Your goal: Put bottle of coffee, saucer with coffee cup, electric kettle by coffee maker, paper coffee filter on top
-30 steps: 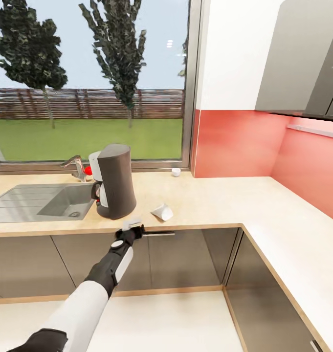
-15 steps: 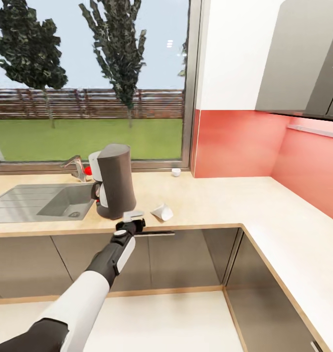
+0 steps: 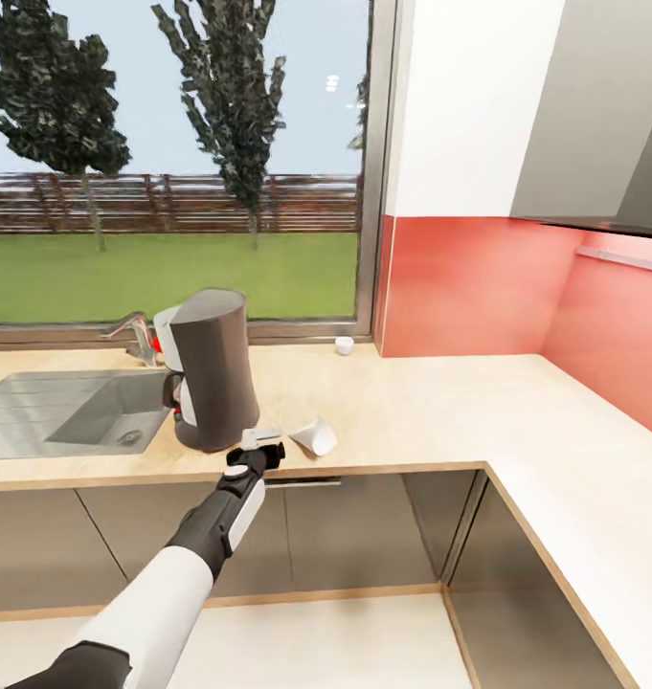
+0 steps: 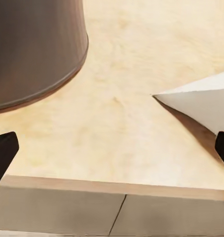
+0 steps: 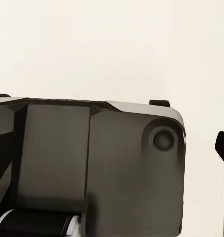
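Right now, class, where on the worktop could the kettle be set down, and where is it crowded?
Bare worktop runs from the white paper cone to the red wall corner, with a tiny white cup by the window. It is crowded between the sink and coffee maker, where the open left gripper hovers.

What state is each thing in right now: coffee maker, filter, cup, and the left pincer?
coffee maker: upright on the countertop beside the sink, nothing on its top.
paper coffee filter: lying on its side on the countertop, right of the coffee maker, not yet picked up.
coffee cup: upright near the window sill, no saucer under it.
left pincer: open, empty, at the counter's front edge between coffee maker and filter.
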`<state>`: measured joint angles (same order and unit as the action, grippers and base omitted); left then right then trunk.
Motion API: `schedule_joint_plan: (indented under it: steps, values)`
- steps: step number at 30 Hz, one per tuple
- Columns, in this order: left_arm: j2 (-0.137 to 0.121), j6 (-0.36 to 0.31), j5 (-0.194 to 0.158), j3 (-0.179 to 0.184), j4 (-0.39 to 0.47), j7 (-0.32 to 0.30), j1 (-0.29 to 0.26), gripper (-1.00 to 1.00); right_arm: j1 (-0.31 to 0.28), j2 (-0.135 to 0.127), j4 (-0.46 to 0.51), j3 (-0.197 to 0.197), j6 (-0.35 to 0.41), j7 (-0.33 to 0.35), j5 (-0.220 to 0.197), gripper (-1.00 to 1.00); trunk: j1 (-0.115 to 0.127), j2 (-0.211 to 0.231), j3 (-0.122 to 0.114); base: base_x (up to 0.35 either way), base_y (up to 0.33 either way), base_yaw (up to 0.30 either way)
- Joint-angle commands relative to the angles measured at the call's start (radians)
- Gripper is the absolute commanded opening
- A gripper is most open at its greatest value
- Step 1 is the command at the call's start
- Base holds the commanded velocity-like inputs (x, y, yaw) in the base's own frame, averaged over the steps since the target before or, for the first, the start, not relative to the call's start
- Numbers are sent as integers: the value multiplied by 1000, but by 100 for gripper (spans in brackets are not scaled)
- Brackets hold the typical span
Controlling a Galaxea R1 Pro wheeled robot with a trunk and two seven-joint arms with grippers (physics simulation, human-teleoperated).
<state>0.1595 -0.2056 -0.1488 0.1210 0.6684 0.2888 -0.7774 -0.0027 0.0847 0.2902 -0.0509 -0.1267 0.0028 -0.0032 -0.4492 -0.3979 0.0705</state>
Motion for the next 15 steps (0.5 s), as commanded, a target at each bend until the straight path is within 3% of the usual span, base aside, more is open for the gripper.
schedule_joint_plan:
  steps: [1, 10, 15]
  values:
    - [-1, -3, -10, 7, 2, 8, 7, 100, 0, 0, 1, -3, -2, 0, 0, 100, -1, -2, 2, 77, -1, 0]
    - [1, 1, -12, 11, 2, 5, 23, 100, 0, 0, 0, -3, -2, 0, -1, 100, -1, -2, 2, 40, 0, -3]
    - [2, 2, -14, 11, 1, 4, 23, 100, 0, 0, 0, -1, -2, 0, -1, 100, -1, -2, 2, 10, 0, -203]
